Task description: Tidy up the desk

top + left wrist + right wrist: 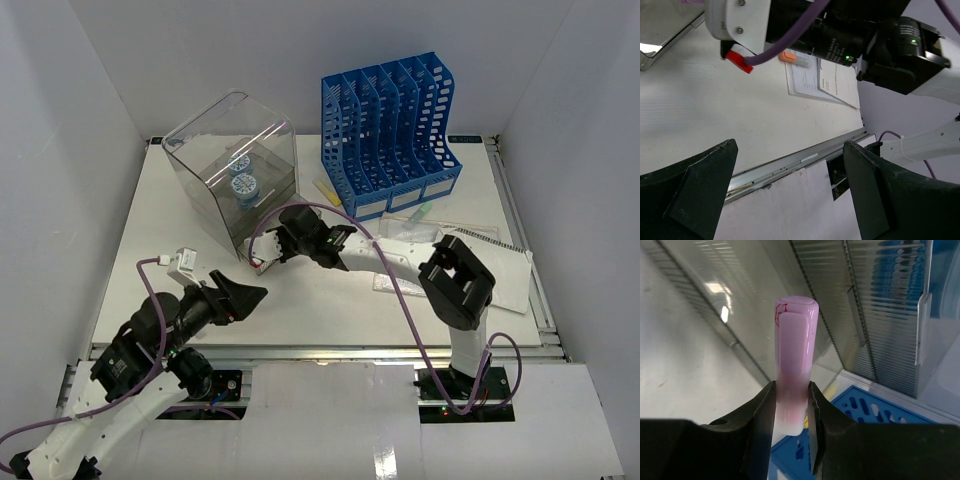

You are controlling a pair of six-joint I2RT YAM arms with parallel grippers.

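The desk (165,250) is a white tabletop with a metal front rail (790,162). My right gripper (268,254) reaches left across it and is shut on a pink marker (794,360). The marker stands up between the jaws, just in front of the clear drawer box (230,170), whose ribbed walls (850,305) fill the right wrist view. My left gripper (250,292) is open and empty above the desk near the front edge, in front of and higher than the right gripper. In the left wrist view its fingers (695,200) are wide apart.
A blue slotted file rack (390,120) stands at the back right. Papers (500,270) and a small orange item (792,57) lie right of centre. A yellow item (327,192) and a green pen (420,210) lie by the rack. Two blue rolls (243,185) sit in the box.
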